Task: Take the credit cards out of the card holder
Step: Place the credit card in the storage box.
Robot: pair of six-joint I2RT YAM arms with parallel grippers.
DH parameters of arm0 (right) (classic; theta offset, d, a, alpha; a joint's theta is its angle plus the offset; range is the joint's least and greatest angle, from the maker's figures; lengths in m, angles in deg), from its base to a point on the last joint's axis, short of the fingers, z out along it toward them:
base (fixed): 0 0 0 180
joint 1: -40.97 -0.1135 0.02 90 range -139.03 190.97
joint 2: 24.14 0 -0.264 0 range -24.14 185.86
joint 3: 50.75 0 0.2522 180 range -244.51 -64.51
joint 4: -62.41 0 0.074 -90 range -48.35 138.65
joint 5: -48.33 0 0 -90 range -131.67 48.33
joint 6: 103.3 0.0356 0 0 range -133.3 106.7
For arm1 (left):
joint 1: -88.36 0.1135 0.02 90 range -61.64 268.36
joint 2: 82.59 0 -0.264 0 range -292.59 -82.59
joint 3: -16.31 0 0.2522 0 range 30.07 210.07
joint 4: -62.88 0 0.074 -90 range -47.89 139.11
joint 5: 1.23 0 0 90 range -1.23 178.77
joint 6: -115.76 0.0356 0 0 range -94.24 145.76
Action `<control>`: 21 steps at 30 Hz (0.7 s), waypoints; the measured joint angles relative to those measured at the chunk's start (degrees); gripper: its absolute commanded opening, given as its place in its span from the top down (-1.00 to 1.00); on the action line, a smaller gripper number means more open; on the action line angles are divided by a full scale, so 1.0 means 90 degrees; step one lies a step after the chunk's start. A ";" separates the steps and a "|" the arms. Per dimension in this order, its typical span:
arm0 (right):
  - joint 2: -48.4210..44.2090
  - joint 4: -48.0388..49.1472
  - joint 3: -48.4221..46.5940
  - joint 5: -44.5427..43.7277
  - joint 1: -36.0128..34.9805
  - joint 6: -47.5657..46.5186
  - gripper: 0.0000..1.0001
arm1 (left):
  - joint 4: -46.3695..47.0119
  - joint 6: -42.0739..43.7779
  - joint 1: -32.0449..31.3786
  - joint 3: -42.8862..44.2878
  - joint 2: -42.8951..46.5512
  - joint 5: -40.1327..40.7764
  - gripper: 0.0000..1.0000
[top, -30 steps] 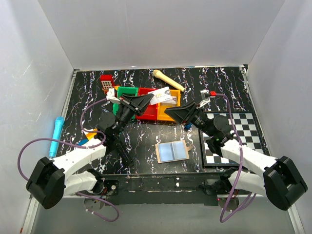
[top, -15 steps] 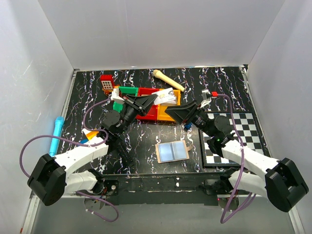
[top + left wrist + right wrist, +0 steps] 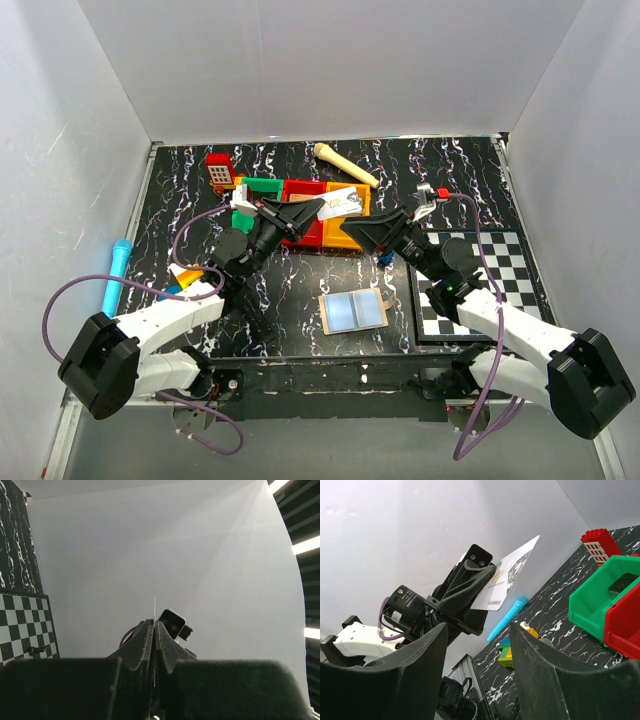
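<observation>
The card holder [image 3: 352, 311] lies open and flat on the black marbled table between the two arms, its pale blue lining facing up. My left gripper [image 3: 318, 207] is raised above the bins and shut on a white credit card [image 3: 340, 200]. From the right wrist, that card [image 3: 507, 577] sticks out of the left gripper [image 3: 479, 582]. In the left wrist view the card [image 3: 154, 605] shows as a thin edge between my shut left gripper [image 3: 154, 626]. My right gripper [image 3: 358, 230] faces it from the right, open and empty; its tips [image 3: 479, 630] stand wide apart.
Green [image 3: 262, 190], red [image 3: 300, 232] and orange bins [image 3: 343, 232] sit at the back middle, with a red block [image 3: 219, 170] and a pale wooden piece [image 3: 345, 163] behind. A blue toy microphone lies at the left. The chequered board [image 3: 480, 280] lies at the right.
My right gripper opened wider. The left gripper kept the card and shifted slightly.
</observation>
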 measured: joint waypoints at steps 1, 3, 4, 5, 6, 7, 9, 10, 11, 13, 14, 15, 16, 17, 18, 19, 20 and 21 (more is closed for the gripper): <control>0.0024 0.0022 0.0000 -0.0002 0.0000 0.0024 -0.18 | 0.0051 0.0000 -0.0002 -0.0024 0.0000 -0.0012 1.00; 0.0061 0.0032 0.0000 -0.0015 0.0000 0.0070 -0.18 | 0.0095 0.0002 -0.0002 -0.0073 0.0000 -0.0032 1.00; 0.0085 0.0041 0.0000 -0.0017 0.0000 0.0107 -0.17 | 0.0107 0.0002 0.0000 -0.0090 0.0000 -0.0046 1.00; 0.0107 0.0061 0.0000 -0.0017 0.0000 0.0124 -0.15 | 0.0124 0.0002 0.0000 -0.0100 0.0000 -0.0049 1.00; 0.0138 0.0100 0.0000 -0.0017 0.0002 0.0151 -0.15 | 0.0172 0.0002 -0.0002 -0.0114 0.0000 -0.0051 1.00; 0.0170 0.0158 0.0000 -0.0017 0.0005 0.0168 -0.14 | 0.0238 0.0000 -0.0002 -0.0141 0.0000 -0.0051 1.00; 0.0219 0.0245 0.0000 -0.0017 0.0007 0.0216 -0.12 | 0.0323 -0.0002 -0.0002 -0.0192 0.0000 -0.0083 1.00; 0.0238 0.0279 0.0000 -0.0015 0.0007 0.0243 -0.11 | 0.0342 -0.0002 -0.0002 -0.0202 -0.0005 -0.0121 1.00; 0.0245 0.0304 0.0000 -0.0017 0.0015 0.0265 -0.10 | 0.0359 -0.0002 -0.0002 -0.0206 -0.0010 -0.0158 1.00; 0.0248 0.0355 0.0000 -0.0017 0.0022 0.0291 -0.07 | 0.0369 0.0000 -0.0007 -0.0209 -0.0012 -0.0223 1.00; 0.0248 0.0376 0.0000 -0.0019 0.0032 0.0308 -0.05 | 0.0372 0.0000 -0.0012 -0.0209 -0.0015 -0.0262 1.00; 0.0250 0.0393 0.0000 -0.0017 0.0036 0.0316 -0.03 | 0.0379 0.0000 -0.0012 -0.0209 -0.0017 -0.0287 1.00; 0.0260 0.0418 0.0000 -0.0017 0.0039 0.0325 -0.01 | 0.0389 0.0000 -0.0015 -0.0209 -0.0019 -0.0308 1.00; 0.0274 0.0440 0.0000 -0.0015 0.0044 0.0340 0.02 | 0.0403 0.0000 -0.0019 -0.0211 -0.0019 -0.0325 1.00; 0.0294 0.0459 0.0000 -0.0015 0.0044 0.0357 0.05 | 0.0430 0.0000 -0.0029 -0.0219 -0.0019 -0.0335 1.00; 0.0316 0.0481 0.0000 -0.0015 0.0044 0.0376 0.08 | 0.0437 0.0000 -0.0034 -0.0221 -0.0019 -0.0342 1.00; 0.0333 0.0495 0.0000 -0.0012 0.0046 0.0398 0.10 | 0.0447 0.0002 -0.0041 -0.0223 -0.0019 -0.0350 1.00; 0.0345 0.0508 0.0000 -0.0010 0.0046 0.0420 0.13 | 0.0459 0.0002 -0.0041 -0.0231 -0.0019 -0.0355 1.00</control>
